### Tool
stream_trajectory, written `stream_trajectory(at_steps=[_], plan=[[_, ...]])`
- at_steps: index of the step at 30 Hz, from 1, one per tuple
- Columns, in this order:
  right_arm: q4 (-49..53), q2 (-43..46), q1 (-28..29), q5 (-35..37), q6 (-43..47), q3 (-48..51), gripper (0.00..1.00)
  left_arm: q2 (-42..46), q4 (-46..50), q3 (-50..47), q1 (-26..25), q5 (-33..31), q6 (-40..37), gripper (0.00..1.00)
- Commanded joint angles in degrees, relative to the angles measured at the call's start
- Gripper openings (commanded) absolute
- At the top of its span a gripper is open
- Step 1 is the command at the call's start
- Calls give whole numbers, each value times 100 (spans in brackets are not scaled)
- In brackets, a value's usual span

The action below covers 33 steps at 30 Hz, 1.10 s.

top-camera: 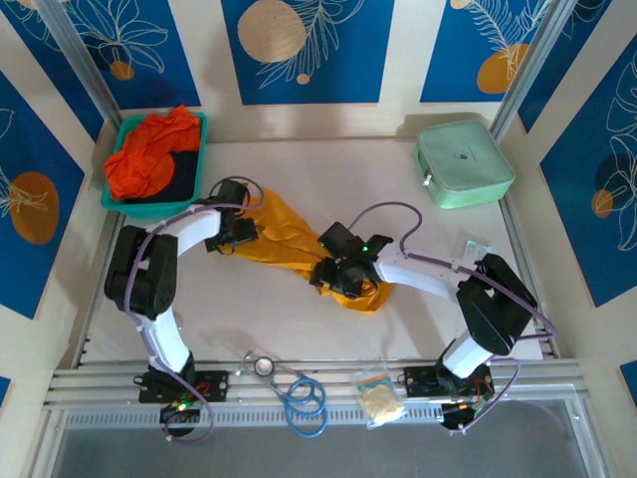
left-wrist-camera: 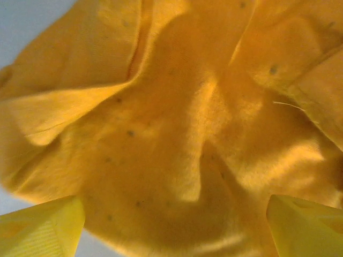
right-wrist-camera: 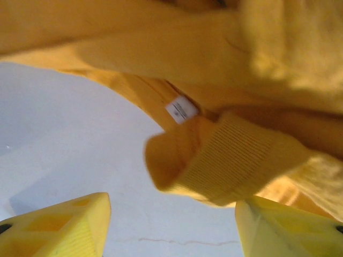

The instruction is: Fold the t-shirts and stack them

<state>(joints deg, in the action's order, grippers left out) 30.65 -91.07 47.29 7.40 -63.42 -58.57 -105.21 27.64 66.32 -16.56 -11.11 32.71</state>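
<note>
I see left gripper [left-wrist-camera: 171, 217] fingers spread wide, mustard-yellow t-shirt [left-wrist-camera: 177, 123] bunched just ahead of the tips. Right gripper [right-wrist-camera: 171, 211] fingers also apart, ribbed collar [right-wrist-camera: 236, 160] just ahead of them.

We see a white table top [top-camera: 299, 329] under soft, even light. In the right wrist view it looks pale and smooth between the two yellow fingers [right-wrist-camera: 59, 225] and out past their tips. A thin wavy line [right-wrist-camera: 177, 242] runs on it, low between them. In the left wrist view a bit of the table shows far past the fingertips, up in the corner. Way beyond the fingers stand cream walls [top-camera: 204, 50] with big blue panels [top-camera: 309, 50], white leaf drawings and orange and tan circles [top-camera: 271, 30]. Shiny metal posts [top-camera: 80, 55] lean in the corners. Metal rails [top-camera: 318, 383] run along the near edge, with a grey strip [top-camera: 318, 448] below them
</note>
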Motion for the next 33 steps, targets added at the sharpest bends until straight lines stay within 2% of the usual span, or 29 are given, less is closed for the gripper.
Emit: stream_trajectory(at_steps=[1,4,5,9,12,14,19,23,26,28,30,32,33], plan=[[468,-94,-25,373,311,-378,63,-471,-273,164,16,190,-2,87],[871,-78,-182,742,728,-661,63,-781,-311,231,17,203,-28,78],[1031,-101,-271,800,926,-797,63,-839,-335,231,23,235,-30,71],[1411,-286,-696,839,1589,-1180,60,-866,-422,153,15,355,-23,34],[1263,-518,-1011,584,1856,-1231,55,-780,-416,131,19,386,-50,18],[1146,-755,-1134,436,1978,-1316,54,-713,-383,131,13,392,-76,11],[1111,-1533,-1178,409,2207,-1879,53,-567,-319,135,14,432,-125,7],[1019,-1935,-1234,482,2118,-2029,46,-433,-292,88,15,462,-139,14],[926,-2020,-1289,532,2045,-1976,25,-305,-254,59,17,453,-174,22],[907,-1966,-1310,602,2018,-1941,10,-194,-203,50,15,430,-200,23],[957,-1804,-1335,734,2024,-1905,0,-40,-119,67,17,408,-220,16],[1046,-1590,-1351,904,2056,-1890,0,150,-5,113,19,421,-271,0],[1125,-1444,-1358,1015,2080,-1908,0,273,90,162,6,409,-314,0]])
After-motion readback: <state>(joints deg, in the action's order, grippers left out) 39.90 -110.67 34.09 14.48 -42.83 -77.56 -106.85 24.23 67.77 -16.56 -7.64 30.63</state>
